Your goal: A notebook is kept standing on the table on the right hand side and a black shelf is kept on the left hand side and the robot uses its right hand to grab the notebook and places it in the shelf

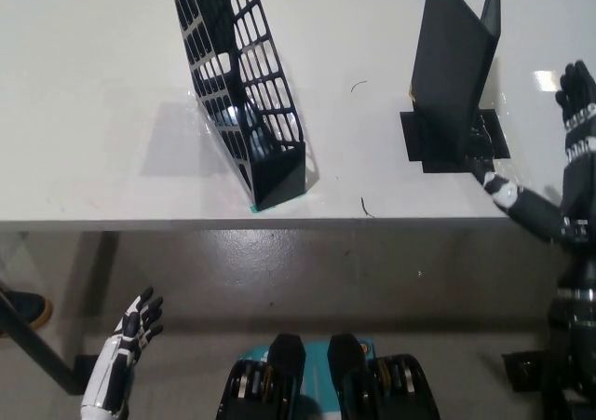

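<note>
A black notebook (453, 61) stands upright and slightly spread on a black tape patch (453, 141) at the right of the white table (93, 94). To its left stands a black lattice shelf (244, 85), tilted, its open top toward the far side. My black right hand (549, 159) is raised over the table's right edge, just right of the notebook and apart from it, fingers spread, holding nothing. My white left hand (135, 322) rests low at the lower left below the table edge, fingers apart.
The table's front edge (279, 223) runs across the middle of the picture, grey floor below it. A dark shoe (23, 306) and a table leg (37, 355) show at the far left. A bright reflection (546, 81) lies near my right hand.
</note>
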`<action>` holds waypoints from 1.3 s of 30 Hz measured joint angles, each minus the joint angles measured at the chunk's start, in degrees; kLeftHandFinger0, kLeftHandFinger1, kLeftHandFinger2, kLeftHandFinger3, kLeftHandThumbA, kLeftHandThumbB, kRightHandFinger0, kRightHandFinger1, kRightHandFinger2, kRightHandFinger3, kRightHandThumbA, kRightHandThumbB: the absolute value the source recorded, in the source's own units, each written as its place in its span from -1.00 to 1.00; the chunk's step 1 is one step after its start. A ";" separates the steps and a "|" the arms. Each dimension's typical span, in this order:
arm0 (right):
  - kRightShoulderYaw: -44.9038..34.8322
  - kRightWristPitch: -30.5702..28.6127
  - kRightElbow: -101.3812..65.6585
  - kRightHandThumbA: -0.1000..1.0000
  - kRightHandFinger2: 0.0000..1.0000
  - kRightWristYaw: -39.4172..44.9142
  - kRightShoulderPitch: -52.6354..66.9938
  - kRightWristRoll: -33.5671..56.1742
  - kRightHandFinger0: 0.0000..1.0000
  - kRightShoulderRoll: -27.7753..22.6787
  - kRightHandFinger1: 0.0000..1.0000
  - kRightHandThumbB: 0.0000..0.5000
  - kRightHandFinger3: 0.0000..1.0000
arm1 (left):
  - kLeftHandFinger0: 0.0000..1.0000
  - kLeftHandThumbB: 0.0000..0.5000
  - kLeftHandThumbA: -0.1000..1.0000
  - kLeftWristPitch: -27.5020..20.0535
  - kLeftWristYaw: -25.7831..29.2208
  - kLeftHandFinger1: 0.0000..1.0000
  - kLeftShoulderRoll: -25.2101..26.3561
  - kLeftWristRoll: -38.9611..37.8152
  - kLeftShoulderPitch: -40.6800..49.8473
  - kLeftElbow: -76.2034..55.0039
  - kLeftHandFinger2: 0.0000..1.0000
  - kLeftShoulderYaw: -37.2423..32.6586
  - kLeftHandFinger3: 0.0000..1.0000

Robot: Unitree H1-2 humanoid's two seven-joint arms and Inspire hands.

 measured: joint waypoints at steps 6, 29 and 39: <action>-1.24 1.25 8.28 1.00 1.00 -0.97 -5.18 0.05 1.00 -0.53 1.00 0.71 1.00 | 1.00 -0.75 1.00 -0.51 -0.01 1.00 -0.04 -0.01 0.08 0.20 1.00 -0.02 1.00; -3.80 0.72 64.60 0.91 1.00 -6.82 -36.06 2.43 1.00 -3.32 1.00 0.73 1.00 | 1.00 -0.74 1.00 -1.59 -0.13 1.00 -0.15 -0.07 0.19 1.26 1.00 -0.01 1.00; -7.57 -2.08 75.60 -1.00 -0.45 -16.41 -43.60 4.79 -1.00 -2.20 -1.00 -0.64 -0.30 | 1.00 -0.71 1.00 -1.63 -0.25 1.00 -0.21 -0.16 0.19 1.33 1.00 -0.02 1.00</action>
